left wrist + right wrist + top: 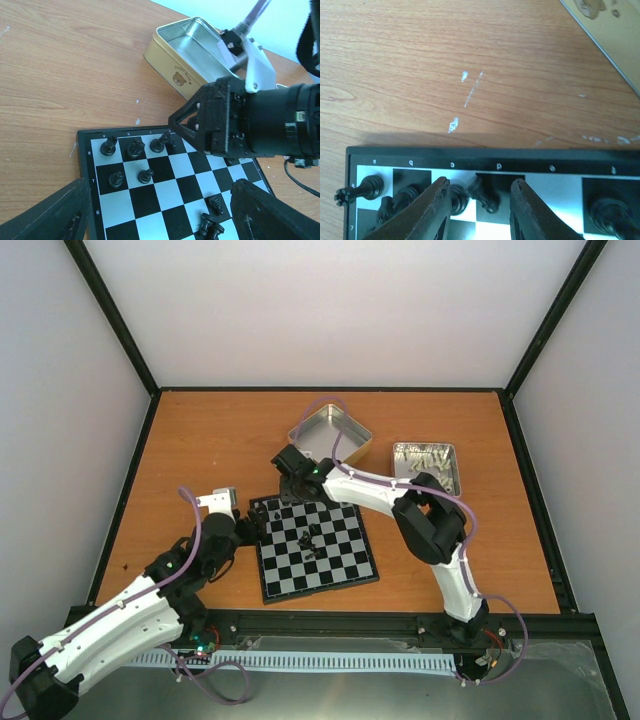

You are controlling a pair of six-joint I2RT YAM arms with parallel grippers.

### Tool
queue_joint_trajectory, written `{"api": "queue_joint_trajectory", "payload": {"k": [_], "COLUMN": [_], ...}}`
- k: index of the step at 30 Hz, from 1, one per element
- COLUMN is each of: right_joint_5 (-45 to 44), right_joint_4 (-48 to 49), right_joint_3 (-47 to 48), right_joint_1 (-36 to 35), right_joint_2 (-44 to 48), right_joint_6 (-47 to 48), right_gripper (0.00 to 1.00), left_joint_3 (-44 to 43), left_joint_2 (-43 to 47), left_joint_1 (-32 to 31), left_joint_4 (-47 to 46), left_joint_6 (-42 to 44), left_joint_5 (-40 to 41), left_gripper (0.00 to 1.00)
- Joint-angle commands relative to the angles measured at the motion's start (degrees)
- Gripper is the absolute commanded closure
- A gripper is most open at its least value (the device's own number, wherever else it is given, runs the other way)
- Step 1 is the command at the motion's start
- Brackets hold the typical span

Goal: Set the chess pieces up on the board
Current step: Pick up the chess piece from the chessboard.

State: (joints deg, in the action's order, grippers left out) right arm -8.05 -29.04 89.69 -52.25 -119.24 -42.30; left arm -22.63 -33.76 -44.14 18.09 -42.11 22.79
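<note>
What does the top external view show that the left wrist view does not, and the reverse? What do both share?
Only the top external view: the second tin holding pale pieces, and the left arm and right arm whole. Only the left wrist view: the bear emblem on the gold tin, and five black chess pieces standing apart near the board corner. Both: the board, the gold tin and the right pincer above the board's far edge.
</note>
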Motion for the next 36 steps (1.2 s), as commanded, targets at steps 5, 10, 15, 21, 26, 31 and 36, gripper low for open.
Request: {"api": "queue_joint_trajectory", "payload": {"k": [5,10,15,21,26,31,36], "right_joint_5": [0.15,0.52,1.85,2.47,1.12,0.38,0.96], "right_joint_4": [-5.32,-6.54,-7.84,-8.62,-7.68,-8.22,-10.8], "right_joint_3": [6.15,6.1,6.65,7.34,7.85,10.02,13.58], "right_joint_1": [0.14,0.22,0.22,0.22,0.3,0.54,0.75], "right_joint_2": [-4.68,-4.38,-4.51,-4.42,-3.99,-5.12,-8.34], "right_joint_6": [0.97,0.02,0.95,1.3,-0.2,-1.23,-0.75], "right_gripper": [0.68,0.74,0.75,0.75,0.74,0.74,0.74], "left_joint_3": [-0.82,-0.66,-0.66,-0.57,-0.57,-0.67,-0.9], "left_joint_2": [1.16,1.72,1.77,1.74,1.82,2.18,2.36], "left_joint_1": [0.22,0.21,0.28,0.33,0.37,0.37,0.46], "left_joint_4": [1.56,1.8,1.73,1.56,1.51,1.79,1.89], "left_joint_6": [0.55,0.45,0.57,0.64,0.76,0.97,1.31], "left_joint_5": [1.18,1.23,1.23,1.29,1.46,1.73,2.11], "left_gripper": [0.22,0.22,0.22,0.22,0.22,0.22,0.22]}}
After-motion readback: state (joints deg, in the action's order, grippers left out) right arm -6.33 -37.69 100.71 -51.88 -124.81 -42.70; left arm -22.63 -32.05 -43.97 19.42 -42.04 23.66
